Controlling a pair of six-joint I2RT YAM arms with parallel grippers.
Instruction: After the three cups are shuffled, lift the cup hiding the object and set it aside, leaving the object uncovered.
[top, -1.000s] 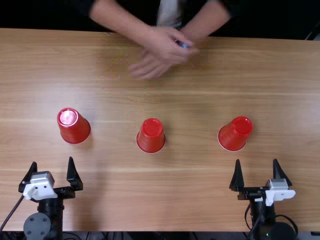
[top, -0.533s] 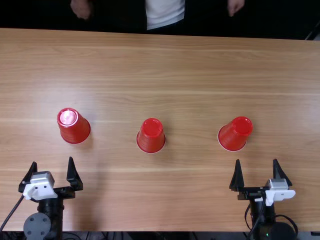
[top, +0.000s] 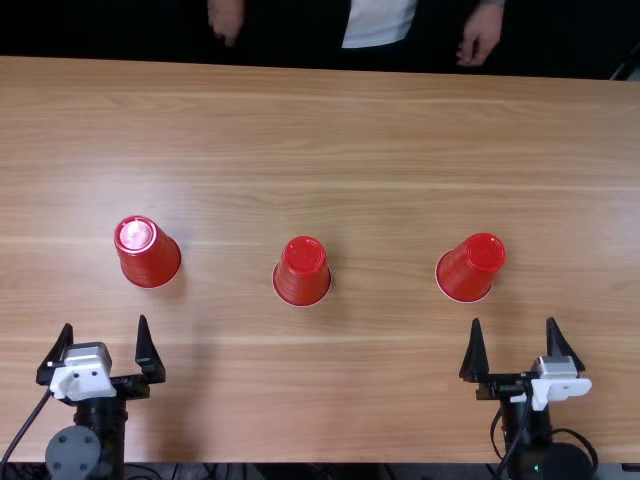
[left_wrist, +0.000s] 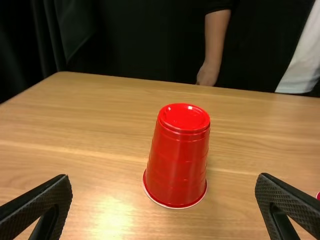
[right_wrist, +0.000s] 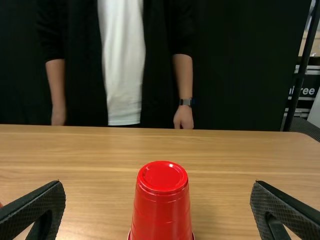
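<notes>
Both low, left gripper (top: 104, 324) and right gripper (top: 512, 323), fingers (top: 142, 338) spread wide.

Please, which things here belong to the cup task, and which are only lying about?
For the job: left cup, middle cup, right cup, all upside down; left gripper, right gripper, jaws open.
Just there: wooden table.

Three red plastic cups stand upside down on the bench (top: 320, 140), mouths flat on the wood, in a row across its middle and well apart from one another. The left cup (top: 148, 252) sits toward the left edge, the middle cup (top: 302, 271) near the centre, and the right cup (top: 470, 267) toward the right edge. Each shows a thin pale rim at its base.
</notes>
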